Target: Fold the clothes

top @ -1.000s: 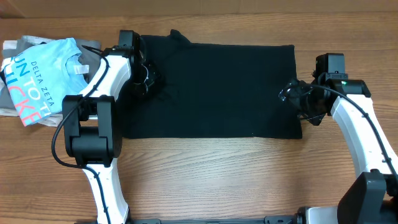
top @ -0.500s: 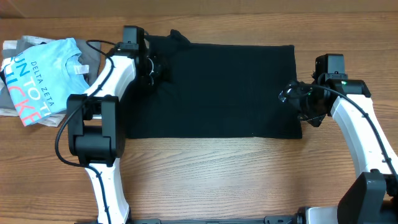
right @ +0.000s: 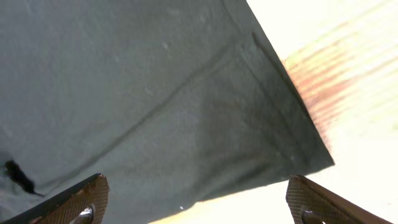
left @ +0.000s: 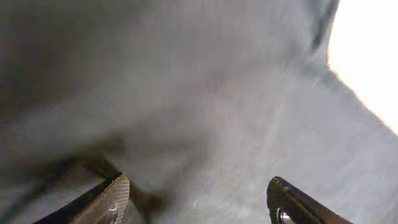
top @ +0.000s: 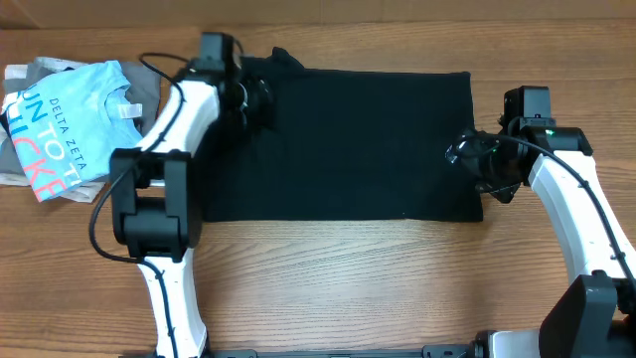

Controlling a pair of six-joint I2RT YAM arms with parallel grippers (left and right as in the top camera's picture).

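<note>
At the upper left corner of the black T-shirt [top: 358,144], the left gripper [top: 250,99] is hovering with its fingers spread wide and gripping nothing, probably lining up on the cloth bunched there. The shirt is lying flat across the middle of the frame as a wide rectangle, seemingly ready for a crosswise fold. At its right edge the right gripper [top: 475,159] is hanging low over the hem corner, fingers likewise parted and empty. In the upper left of the frame a light blue T-shirt [top: 60,124] is resting on a grey garment [top: 35,75], apart from the work. Nothing is blocking either arm on the wooden table [top: 348,288].
</note>
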